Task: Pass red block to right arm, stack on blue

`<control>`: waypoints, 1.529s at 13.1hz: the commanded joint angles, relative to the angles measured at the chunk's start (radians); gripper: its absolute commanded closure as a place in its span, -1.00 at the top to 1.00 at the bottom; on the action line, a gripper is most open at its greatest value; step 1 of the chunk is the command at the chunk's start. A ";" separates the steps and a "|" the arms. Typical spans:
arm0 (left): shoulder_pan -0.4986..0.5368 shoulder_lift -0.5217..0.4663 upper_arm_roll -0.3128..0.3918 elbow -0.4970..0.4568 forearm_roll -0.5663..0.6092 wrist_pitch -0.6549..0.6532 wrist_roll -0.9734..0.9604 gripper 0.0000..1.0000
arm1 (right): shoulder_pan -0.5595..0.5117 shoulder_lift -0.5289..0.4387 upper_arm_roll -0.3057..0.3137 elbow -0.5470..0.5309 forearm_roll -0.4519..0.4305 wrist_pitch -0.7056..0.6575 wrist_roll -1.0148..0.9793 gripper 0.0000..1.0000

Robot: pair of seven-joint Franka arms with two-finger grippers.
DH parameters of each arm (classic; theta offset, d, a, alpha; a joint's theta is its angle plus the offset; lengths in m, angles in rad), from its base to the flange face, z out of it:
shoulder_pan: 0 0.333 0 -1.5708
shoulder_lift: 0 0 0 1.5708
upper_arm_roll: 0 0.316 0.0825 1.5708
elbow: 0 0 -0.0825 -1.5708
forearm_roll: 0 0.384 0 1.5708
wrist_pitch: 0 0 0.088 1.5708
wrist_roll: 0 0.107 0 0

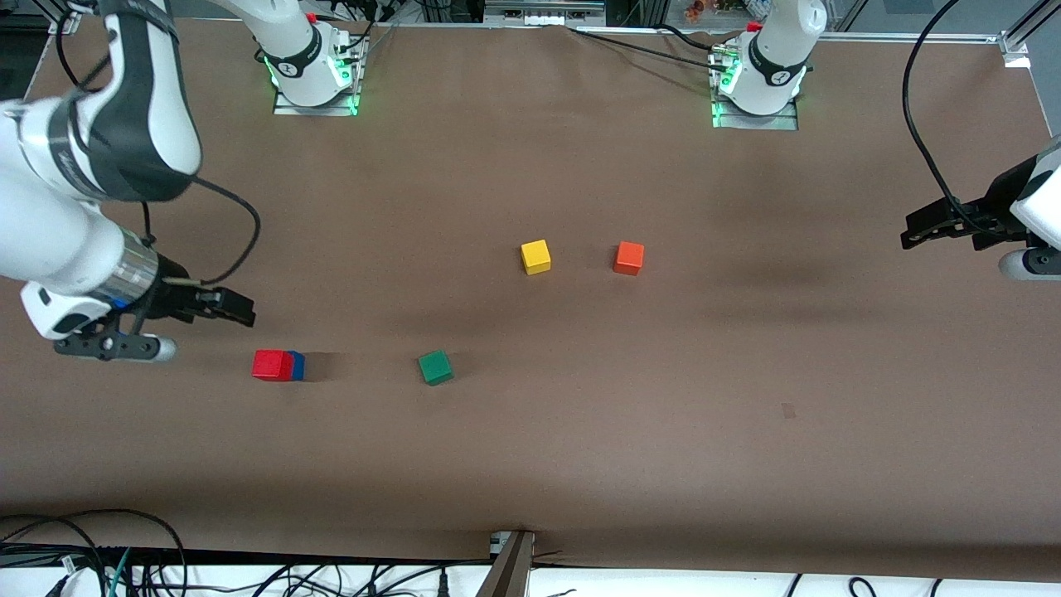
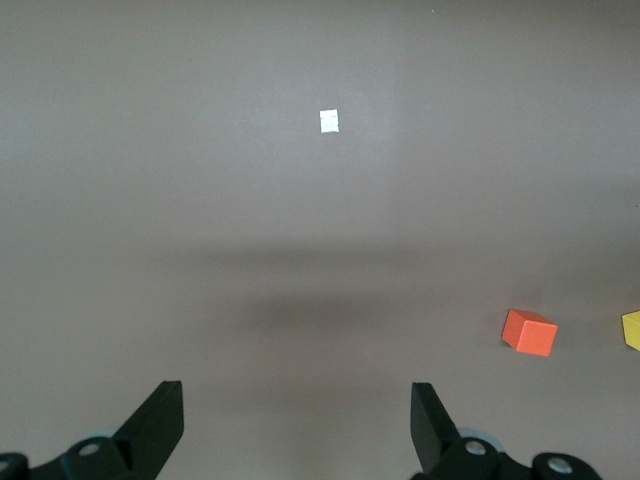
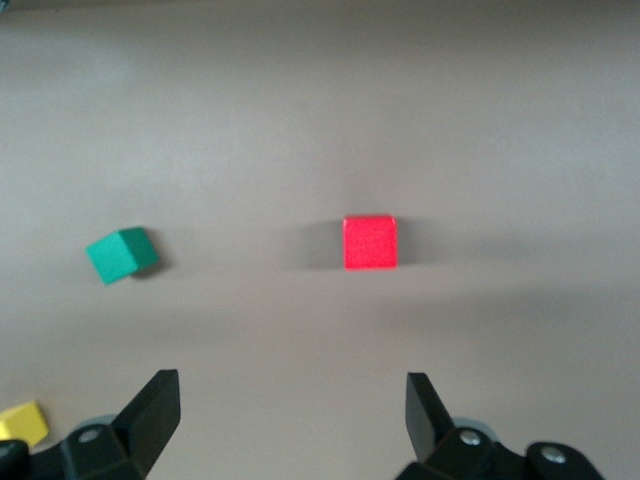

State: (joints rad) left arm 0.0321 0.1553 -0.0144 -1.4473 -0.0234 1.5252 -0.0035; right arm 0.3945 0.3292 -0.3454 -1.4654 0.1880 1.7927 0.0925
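Front view: the red block [image 1: 272, 365] sits on top of the blue cube [image 1: 297, 366], of which only a narrow edge shows, toward the right arm's end of the counter [image 1: 580, 431]. The green cube [image 1: 435, 366] lies beside the stack, toward the left arm's end. The yellow cube [image 1: 535, 256] and orange cube [image 1: 629, 258] lie farther from the front camera, near each other but apart.

The right gripper [image 1: 236, 308] is over bare counter close to the stack — fingers [image 3: 150, 410] spread apart and empty. The left gripper [image 1: 912, 232] waits over its own end of the counter, fingers [image 2: 160, 420] likewise released; its wrist view shows a small pale mark [image 2: 329, 121], possibly tape.
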 commanded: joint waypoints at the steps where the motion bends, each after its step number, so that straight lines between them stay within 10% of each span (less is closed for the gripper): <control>1: -0.012 0.013 0.001 0.028 0.026 -0.011 -0.013 1.00 | 0.000 -0.161 -0.003 -0.046 -0.030 -0.129 0.015 0.99; 11: -0.018 0.015 -0.001 0.031 0.023 -0.011 -0.016 1.00 | 0.000 -0.407 -0.011 -0.276 -0.197 -0.108 0.012 0.99; 14: -0.023 0.017 -0.001 0.031 0.025 -0.011 -0.016 1.00 | -0.061 -0.406 0.054 -0.274 -0.240 -0.111 0.003 0.99; 18: -0.023 0.015 -0.001 0.031 0.025 -0.011 -0.018 1.00 | -0.302 -0.398 0.313 -0.273 -0.236 -0.116 0.003 0.99; 20: -0.024 0.017 -0.001 0.031 0.025 -0.011 -0.018 1.00 | -0.299 -0.386 0.319 -0.247 -0.234 -0.108 0.004 0.99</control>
State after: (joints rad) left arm 0.0159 0.1565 -0.0149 -1.4461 -0.0234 1.5252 -0.0102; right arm 0.1250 -0.0515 -0.0607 -1.7236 -0.0348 1.6790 0.0926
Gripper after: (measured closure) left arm 0.000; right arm 0.000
